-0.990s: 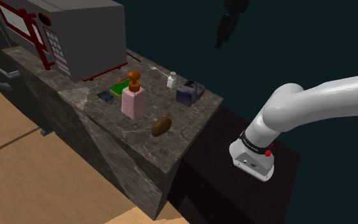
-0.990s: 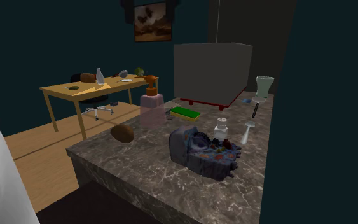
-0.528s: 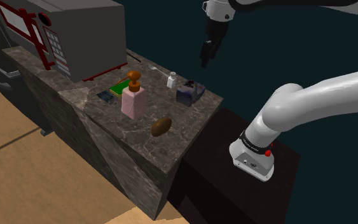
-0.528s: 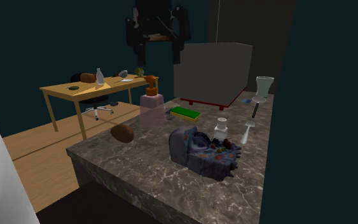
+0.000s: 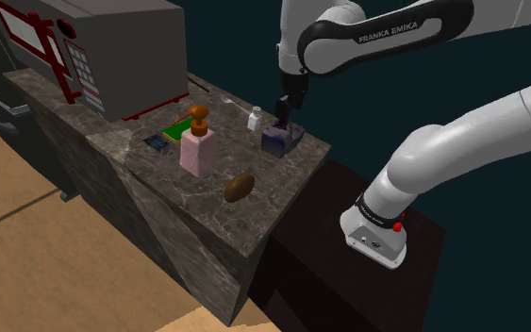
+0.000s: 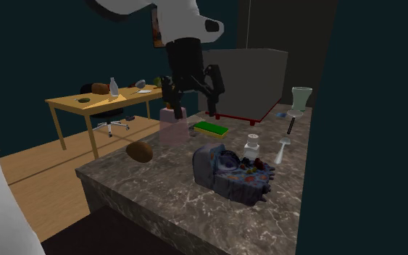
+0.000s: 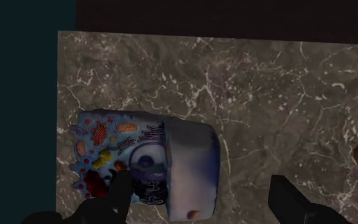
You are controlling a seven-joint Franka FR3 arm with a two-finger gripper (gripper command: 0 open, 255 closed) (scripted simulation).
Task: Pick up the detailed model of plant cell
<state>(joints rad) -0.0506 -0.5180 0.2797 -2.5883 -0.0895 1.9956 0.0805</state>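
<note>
Black two-finger gripper [image 7: 206,202], spread wide and empty, hangs over the blue-purple cutaway cell model [image 7: 142,162]. It is likely lining up to straddle it.

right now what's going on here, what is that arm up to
The white arm hangs its black gripper, fingers open, above the plant cell model, which lies on the dark marble counter near its edge. Nothing is grasped yet. A pink pump bottle stands further along the counter.
</note>
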